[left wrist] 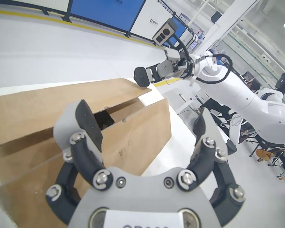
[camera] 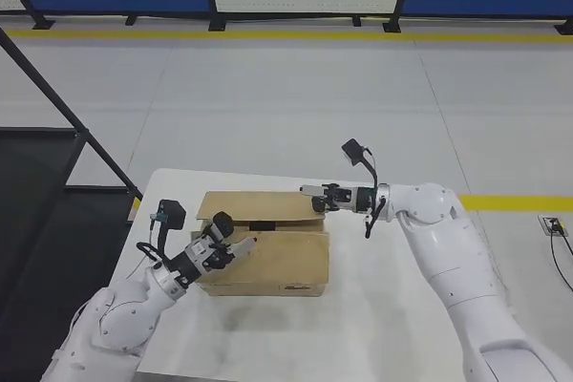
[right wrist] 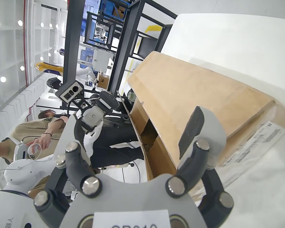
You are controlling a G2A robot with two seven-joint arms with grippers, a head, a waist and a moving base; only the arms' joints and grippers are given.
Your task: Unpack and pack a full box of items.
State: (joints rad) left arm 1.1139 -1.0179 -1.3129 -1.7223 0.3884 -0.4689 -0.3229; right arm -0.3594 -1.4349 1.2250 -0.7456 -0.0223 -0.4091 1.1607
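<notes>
A brown cardboard box (camera: 267,258) lies on the white table (camera: 382,315). Its two long top flaps are nearly closed, with a dark gap (left wrist: 104,119) between them. My left gripper (camera: 237,237) is open at the box's left end, just above the flaps, with nothing between its fingers (left wrist: 87,122). My right gripper (camera: 311,198) is open at the far right corner of the rear flap (right wrist: 192,84). One of its pads (left wrist: 142,77) sits right at that flap's corner. What is inside the box is hidden.
A black metal frame (camera: 38,95) stands off the table's left side. A printed label (right wrist: 258,136) is stuck on the box's right end. Bare table lies right of and in front of the box.
</notes>
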